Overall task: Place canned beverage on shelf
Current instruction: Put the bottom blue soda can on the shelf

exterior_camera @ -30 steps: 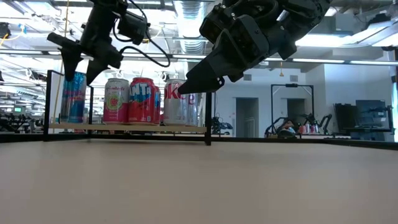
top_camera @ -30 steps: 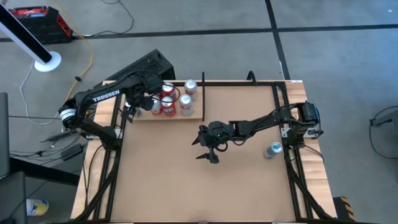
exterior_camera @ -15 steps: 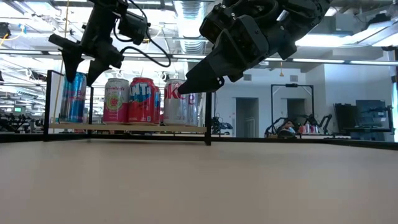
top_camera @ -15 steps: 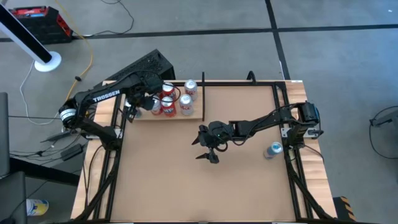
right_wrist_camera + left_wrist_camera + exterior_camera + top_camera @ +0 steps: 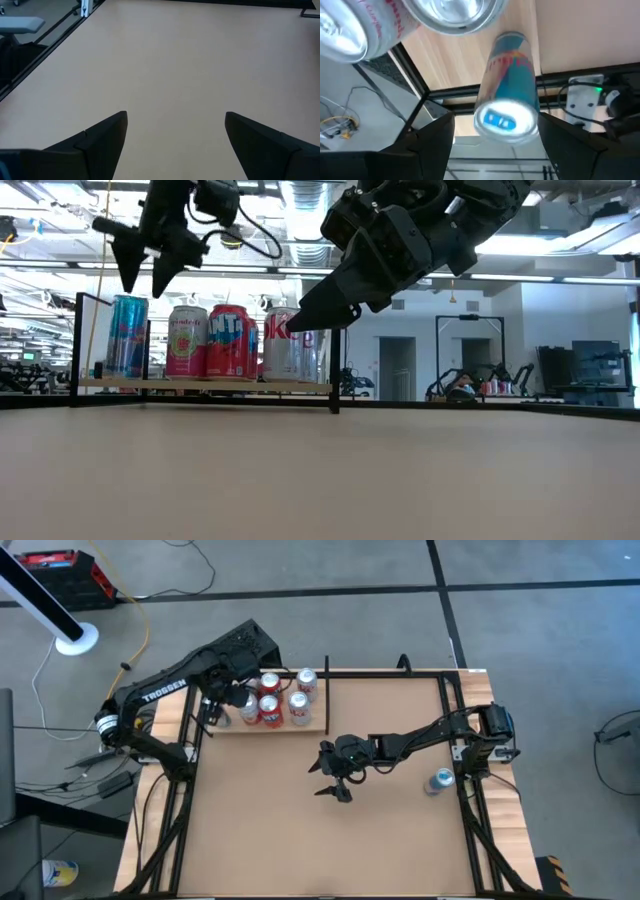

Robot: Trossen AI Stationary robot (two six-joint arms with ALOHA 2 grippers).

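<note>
A brown worktop is seen from above, framed by black rails; a pale-wood shelf edged with thin black rods lies at its far left part; several cans stand upright on the shelf in two rows.

In the low view, a blue can stands at the shelf's left end, with a pink can just beside it, then a red can, then a silver can partly hidden behind the right arm; all are resting on the wood panel.

The left gripper is held above the blue can, clear of its top; its fingers are spread apart and nothing is grasped between them. In the left wrist view the blue can is seen from above, standing free between the two dark fingers without being touched; the shelf's wood and a black rod are seen behind it.

The right gripper hangs over the middle of the worktop, well apart from the shelf; its fingers are released and wide, with only bare worktop seen between them.

One more can lies near the right edge of the worktop, beside the base of the right arm.
</note>
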